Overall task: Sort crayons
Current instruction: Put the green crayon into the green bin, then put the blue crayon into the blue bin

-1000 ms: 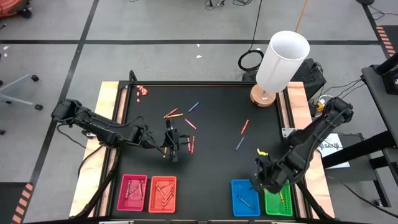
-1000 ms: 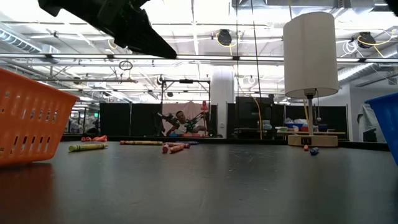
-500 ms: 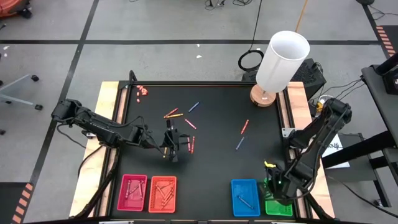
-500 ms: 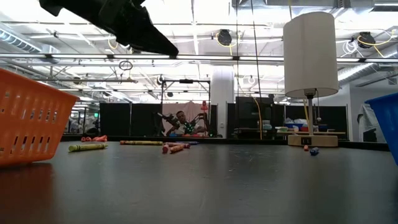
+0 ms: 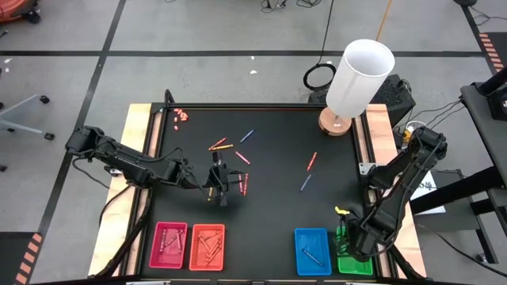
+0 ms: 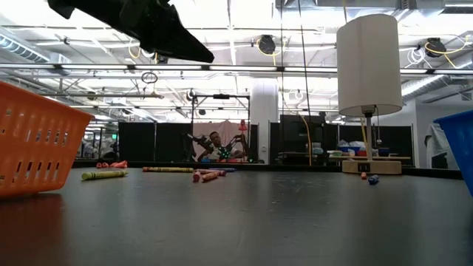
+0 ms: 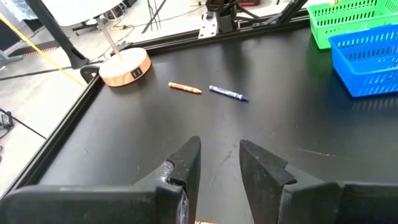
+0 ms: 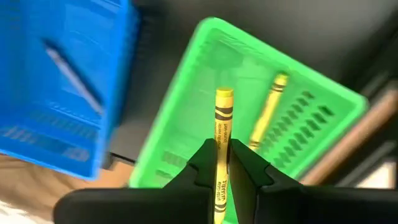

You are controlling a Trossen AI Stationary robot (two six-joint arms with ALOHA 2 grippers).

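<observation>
White lamp (image 5: 358, 77) at table's far right corner; pink (image 5: 169, 245), orange (image 5: 207, 246), blue (image 5: 312, 251), green trays (image 5: 354, 262) along near edge.

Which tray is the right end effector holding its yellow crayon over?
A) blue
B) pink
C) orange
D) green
D: in the right wrist view the right end effector is shut on a yellow crayon above the green tray, where another yellow crayon already lies.
</observation>
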